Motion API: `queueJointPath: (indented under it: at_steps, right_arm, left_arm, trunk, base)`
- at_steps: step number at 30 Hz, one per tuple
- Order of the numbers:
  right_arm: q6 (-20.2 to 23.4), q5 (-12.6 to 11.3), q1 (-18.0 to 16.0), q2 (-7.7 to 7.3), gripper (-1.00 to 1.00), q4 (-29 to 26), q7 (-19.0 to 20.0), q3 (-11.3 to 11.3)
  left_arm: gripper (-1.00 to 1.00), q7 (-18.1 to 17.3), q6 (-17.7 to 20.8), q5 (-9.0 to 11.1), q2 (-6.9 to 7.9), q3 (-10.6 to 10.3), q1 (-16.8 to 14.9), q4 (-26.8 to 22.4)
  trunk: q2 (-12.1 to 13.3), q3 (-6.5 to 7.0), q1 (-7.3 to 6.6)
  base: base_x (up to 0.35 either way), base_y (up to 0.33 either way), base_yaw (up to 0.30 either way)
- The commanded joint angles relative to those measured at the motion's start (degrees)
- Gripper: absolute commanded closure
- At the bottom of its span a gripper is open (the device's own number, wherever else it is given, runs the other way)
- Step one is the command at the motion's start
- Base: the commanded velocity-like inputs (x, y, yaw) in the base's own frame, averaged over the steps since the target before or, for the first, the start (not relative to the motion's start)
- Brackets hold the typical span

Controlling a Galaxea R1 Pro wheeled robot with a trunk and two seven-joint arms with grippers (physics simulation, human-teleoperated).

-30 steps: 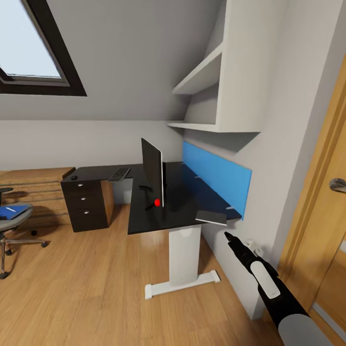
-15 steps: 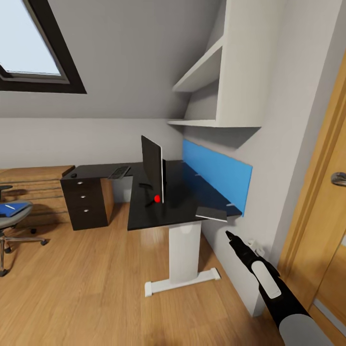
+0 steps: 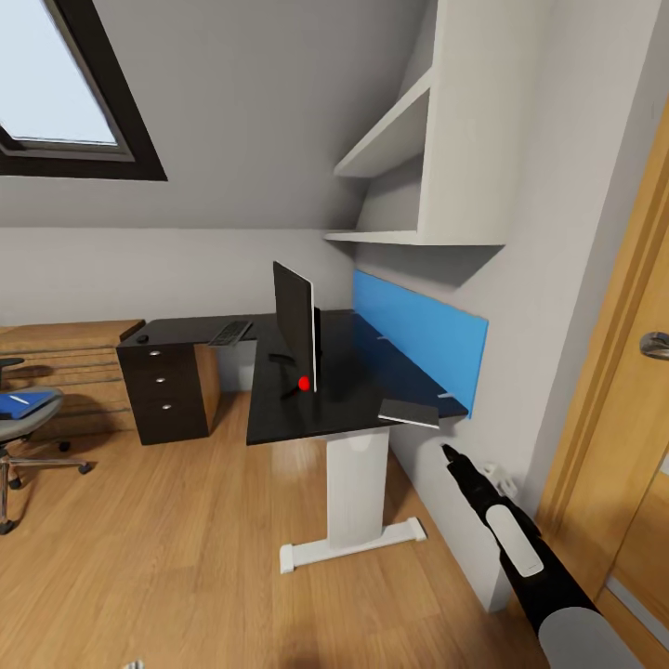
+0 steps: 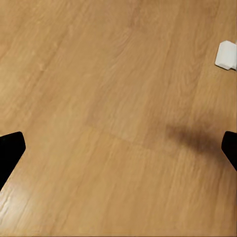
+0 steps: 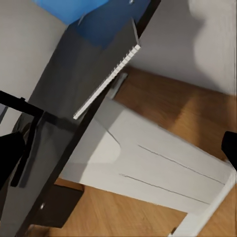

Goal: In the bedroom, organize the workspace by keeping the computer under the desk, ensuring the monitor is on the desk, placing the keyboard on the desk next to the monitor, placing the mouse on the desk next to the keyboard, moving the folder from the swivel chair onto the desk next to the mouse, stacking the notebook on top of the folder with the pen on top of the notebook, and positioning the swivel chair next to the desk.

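Head view, right tool: reaches up from the lower right, tip just below the near right corner of the worktop; its opening cannot be told here, and nothing is seen in it.
Head view, notebook: lies on that near corner, just above and slightly left of the right tool tip, apart from it.
Head view, monitor: stands edge-on on the worktop, up and left of the right tool; a red dot sits at its lower edge.
Head view, keyboard: on the far wing of the worktop, well left of the right tool; the mouse lies beyond it at the far left end, above the drawer unit.
Head view, swivel chair: far left on the wood floor, well apart from the worktop, with the folder on its seat.
Left wrist view, left tool: dark fingertips at opposite edges, spread wide, nothing between them; floor beneath, a white foot near one corner.
Right wrist view, right tool: fingertips wide apart and empty; the notebook lies ahead on the worktop edge, white leg under it.
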Motion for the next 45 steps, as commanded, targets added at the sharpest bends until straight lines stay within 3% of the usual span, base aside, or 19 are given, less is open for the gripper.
queueJointPath:
  at_steps: [1, 5, 6, 12, 14, 23, 45]
  right_arm:
    - [0.00, -1.46, -0.02, 0.04, -1.00, -0.10, -1.08, -0.09]
    - [-0.23, -10.94, -0.02, 0.03, -1.00, 0.51, -2.01, -0.41]
    - [-0.22, -15.12, -0.02, -0.03, -1.00, 0.98, -2.14, -0.43]
    - [-0.05, -24.81, -0.02, -0.30, -1.00, 1.82, -2.29, -0.47]
    - [0.12, -26.74, -0.02, -0.31, -1.00, 1.97, -2.31, -0.47]
    - [0.22, -27.93, -0.02, -0.27, -1.00, 2.06, -2.32, -0.48]
    - [0.15, -27.90, -0.02, -0.57, -1.00, 2.94, -2.47, -0.62]
  left_arm:
    - [-1.00, 0.23, -1.18, -0.16, -0.02, -0.10, 0.00, 0.16]
    - [-1.00, 0.23, -2.89, -1.02, -0.05, -0.20, 0.00, 0.98]
    - [-1.00, 0.23, -3.24, -1.23, -0.04, -0.21, 0.00, 1.66]
    - [-1.00, 0.19, -3.77, -1.59, -0.05, -0.28, 0.00, 2.96]
    - [-1.00, 0.16, -3.88, -1.65, -0.03, -0.26, 0.00, 3.18]
    - [-1.00, 0.14, -4.03, -1.69, -0.07, -0.24, 0.00, 3.38]
    - [-1.00, 0.14, -4.05, -1.70, -0.01, -0.31, 0.00, 3.36]
  trunk:
    - [-0.03, -0.07, 0.00]
    - [-0.03, -0.07, 0.00]
    - [-0.03, -0.07, 0.00]
    - [-0.03, -0.07, 0.00]
    - [-0.03, -0.07, 0.00]
    - [-0.03, -0.07, 0.00]
    - [-0.03, -0.07, 0.00]
  base:
    - [0.000, 0.000, 0.000]
    - [0.000, 0.000, 0.000]
    - [0.000, 0.000, 0.000]
    - [0.005, 0.000, 0.000]
    - [0.116, 0.000, 0.000]
    - [0.274, 0.000, 0.000]
    - [0.263, 0.000, 0.000]
